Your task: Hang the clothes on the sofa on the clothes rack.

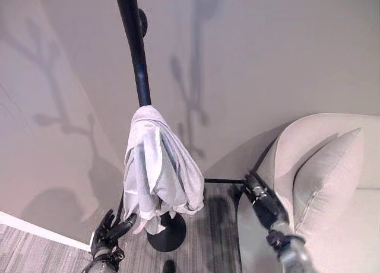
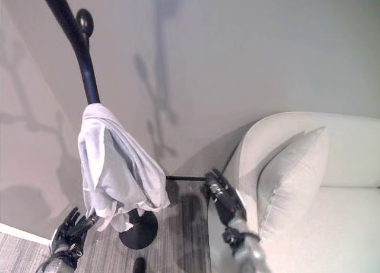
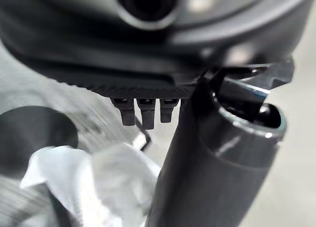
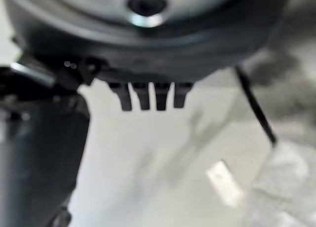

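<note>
From the head camera I see the pale grey garment [image 1: 157, 169] draped over a hook of the black clothes rack [image 1: 133, 41], bunched at the top against the pole and hanging in loose folds down toward the rack's round base [image 1: 168, 232] on the grey wood-look floor [image 1: 35, 252]. My left robot hand [image 1: 110, 230] sits low beside the base, its fingers spread and relaxed, fingertips just at the lower hem of the cloth without curling round it; in the left wrist view the crumpled fabric [image 3: 94, 182] lies just past the hand. My right robot hand [image 1: 264, 205] hovers by the rounded arm of the cream sofa [image 1: 332, 237], fingers straight and holding nothing, with a thin black strip at the foot of the wall running toward it. A matching cushion [image 1: 326, 178] leans upright on the sofa seat.
</note>
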`<state>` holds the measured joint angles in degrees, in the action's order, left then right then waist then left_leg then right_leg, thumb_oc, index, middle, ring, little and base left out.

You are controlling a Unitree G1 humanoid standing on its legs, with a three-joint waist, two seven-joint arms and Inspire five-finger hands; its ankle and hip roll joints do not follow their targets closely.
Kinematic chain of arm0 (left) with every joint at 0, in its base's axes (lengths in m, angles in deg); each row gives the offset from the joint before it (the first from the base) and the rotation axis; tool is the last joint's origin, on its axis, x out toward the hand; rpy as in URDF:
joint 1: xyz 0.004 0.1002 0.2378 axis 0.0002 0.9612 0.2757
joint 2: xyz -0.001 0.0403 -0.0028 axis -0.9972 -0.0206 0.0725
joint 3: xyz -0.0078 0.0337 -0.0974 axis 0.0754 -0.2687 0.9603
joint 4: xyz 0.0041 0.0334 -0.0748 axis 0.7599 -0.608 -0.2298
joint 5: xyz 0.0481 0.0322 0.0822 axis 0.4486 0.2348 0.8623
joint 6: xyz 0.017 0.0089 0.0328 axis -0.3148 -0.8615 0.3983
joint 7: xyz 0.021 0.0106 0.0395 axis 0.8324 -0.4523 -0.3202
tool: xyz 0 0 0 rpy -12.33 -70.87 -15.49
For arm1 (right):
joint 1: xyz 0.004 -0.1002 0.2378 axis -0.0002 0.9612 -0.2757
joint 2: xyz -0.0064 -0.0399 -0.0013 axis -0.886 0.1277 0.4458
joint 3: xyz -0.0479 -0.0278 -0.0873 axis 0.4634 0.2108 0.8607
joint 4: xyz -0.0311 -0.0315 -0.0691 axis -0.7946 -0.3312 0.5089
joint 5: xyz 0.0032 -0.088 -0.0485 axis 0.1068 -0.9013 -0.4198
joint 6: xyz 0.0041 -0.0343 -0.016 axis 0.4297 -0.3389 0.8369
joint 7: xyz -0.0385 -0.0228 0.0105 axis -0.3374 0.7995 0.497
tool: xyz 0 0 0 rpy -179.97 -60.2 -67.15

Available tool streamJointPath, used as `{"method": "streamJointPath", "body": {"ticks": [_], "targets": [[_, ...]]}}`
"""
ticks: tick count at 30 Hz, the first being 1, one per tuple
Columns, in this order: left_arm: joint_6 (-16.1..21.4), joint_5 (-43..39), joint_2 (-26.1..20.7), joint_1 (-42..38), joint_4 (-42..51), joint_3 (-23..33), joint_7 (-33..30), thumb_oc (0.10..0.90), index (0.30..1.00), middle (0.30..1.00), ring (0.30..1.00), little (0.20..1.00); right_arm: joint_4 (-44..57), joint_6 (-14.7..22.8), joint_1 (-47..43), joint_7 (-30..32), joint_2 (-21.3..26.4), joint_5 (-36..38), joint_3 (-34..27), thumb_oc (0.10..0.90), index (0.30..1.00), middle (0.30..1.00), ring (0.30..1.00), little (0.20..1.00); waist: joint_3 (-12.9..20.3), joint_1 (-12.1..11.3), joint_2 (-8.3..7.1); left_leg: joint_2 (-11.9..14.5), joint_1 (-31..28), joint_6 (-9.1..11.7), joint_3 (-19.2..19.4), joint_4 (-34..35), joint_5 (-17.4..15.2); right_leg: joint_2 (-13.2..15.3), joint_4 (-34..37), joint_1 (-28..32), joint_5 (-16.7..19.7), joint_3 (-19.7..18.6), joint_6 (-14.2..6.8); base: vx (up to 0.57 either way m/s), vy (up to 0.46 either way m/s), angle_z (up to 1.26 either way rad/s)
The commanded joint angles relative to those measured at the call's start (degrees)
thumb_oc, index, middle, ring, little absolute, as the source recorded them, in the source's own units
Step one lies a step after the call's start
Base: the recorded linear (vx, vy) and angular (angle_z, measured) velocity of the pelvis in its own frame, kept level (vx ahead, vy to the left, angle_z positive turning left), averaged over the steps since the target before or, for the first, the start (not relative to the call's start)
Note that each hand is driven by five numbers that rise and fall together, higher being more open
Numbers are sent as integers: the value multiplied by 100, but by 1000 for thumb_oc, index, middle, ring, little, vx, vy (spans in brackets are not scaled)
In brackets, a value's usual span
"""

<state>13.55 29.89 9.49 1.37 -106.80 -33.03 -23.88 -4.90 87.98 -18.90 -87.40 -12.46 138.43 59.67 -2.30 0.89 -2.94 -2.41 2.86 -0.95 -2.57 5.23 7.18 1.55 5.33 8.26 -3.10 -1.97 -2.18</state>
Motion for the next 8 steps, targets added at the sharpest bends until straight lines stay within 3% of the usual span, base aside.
{"method": "streamJointPath", "body": {"ticks": [1,2,4,5,8], "targets": [[72,-343,-489,-75,-539,-142,-12,800,900,900,900,900,302,334,-184,-75,435,1293,-34,800,900,900,900,900,163,-108,5,299,-564,125,63,-23,-891,8,-249,-241,-24,110,-225,63,29,16],[-102,-54,-552,-141,-1355,-169,66,800,900,900,900,900,-709,225,-333,111,437,1263,-72,800,900,900,900,900,178,-104,18,297,-593,129,68,-23,-900,15,-272,-230,-31,117,-223,34,16,7],[-215,123,-563,-196,-1794,-242,160,800,900,900,900,900,-1627,-18,-533,213,398,1273,-162,800,900,900,900,900,178,-112,25,291,-609,124,68,-23,-913,20,-287,-224,-39,123,-216,29,14,6],[-302,270,-522,-239,-2137,-325,184,800,900,900,900,900,-2565,-281,-722,401,420,1044,-82,800,900,900,900,900,186,-147,27,284,-637,120,67,-23,-913,26,-299,-207,-44,140,-209,21,11,7],[-419,567,-457,-300,-2355,-547,277,800,900,900,900,900,-3639,-583,-985,683,518,607,-103,800,900,900,900,900,187,-185,22,278,-649,114,57,-23,-913,34,-293,-180,-41,177,-198,8,1,8]]}}
